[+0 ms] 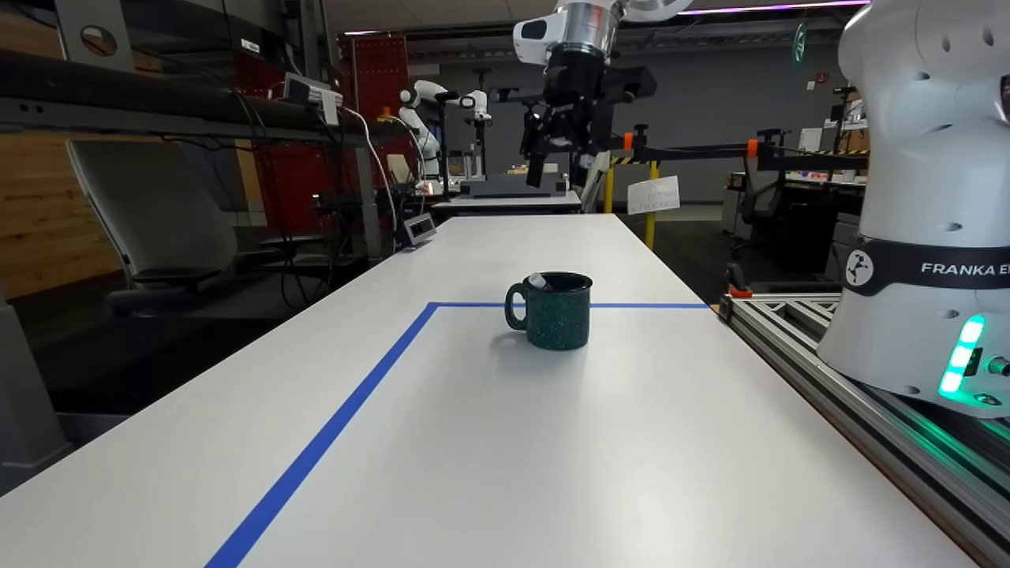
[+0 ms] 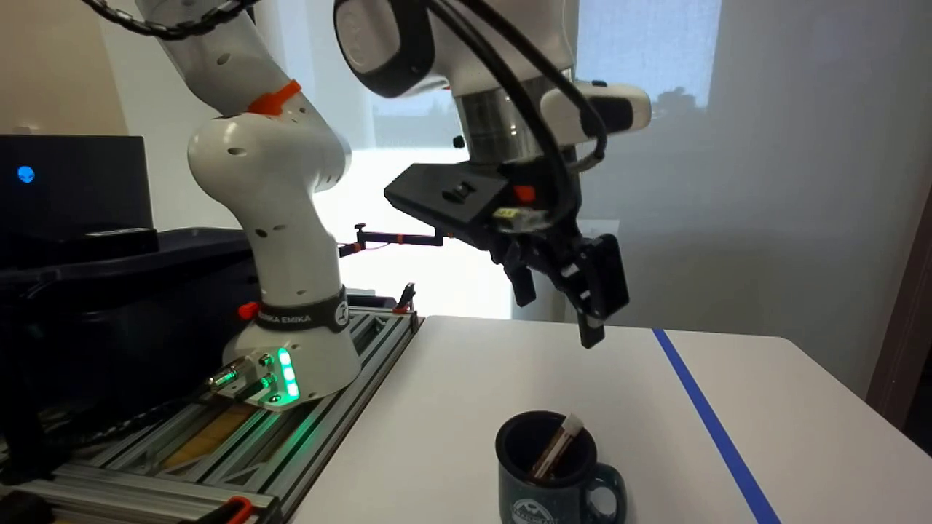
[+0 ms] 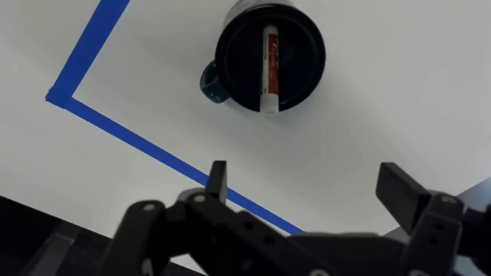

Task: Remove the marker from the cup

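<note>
While jaws hang spread apart above the desk (image 1: pixel 489 457) | cup (image 1: pixel 558 322) stands below them, to one side | marker (image 3: pixel 271 67), I see, leans inside.

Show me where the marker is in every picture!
In an exterior view: marker near the centre, its white end peeking out.
In an exterior view: marker low, right of centre.
Wrist view: marker near top, just right of centre.
Shared landmark: the green mug holding it.
</note>
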Robot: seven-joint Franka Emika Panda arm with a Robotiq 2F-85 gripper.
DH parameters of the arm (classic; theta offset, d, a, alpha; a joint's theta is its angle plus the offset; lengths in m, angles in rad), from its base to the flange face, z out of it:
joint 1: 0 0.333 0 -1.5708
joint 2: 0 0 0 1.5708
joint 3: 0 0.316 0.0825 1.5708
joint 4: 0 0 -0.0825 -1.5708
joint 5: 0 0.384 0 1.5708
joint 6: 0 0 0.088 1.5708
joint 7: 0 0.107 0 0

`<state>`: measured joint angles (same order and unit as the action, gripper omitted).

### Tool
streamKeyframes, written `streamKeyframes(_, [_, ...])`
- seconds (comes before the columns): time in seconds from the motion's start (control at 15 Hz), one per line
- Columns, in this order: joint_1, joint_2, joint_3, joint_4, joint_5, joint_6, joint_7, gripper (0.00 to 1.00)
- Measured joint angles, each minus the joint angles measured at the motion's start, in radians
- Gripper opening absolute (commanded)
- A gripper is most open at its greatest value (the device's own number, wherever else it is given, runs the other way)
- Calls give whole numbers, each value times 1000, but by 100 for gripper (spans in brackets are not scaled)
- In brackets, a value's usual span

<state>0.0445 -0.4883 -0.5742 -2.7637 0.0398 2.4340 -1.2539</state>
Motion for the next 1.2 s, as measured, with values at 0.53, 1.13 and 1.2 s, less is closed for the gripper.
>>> streamKeyframes(0.53, [45,190,-28,1,282,144,-375,100])
streamKeyframes(1.13, [127,276,-96,3,542,235,-587,100])
streamKeyframes(1.2, [129,287,-96,3,552,252,-588,100])
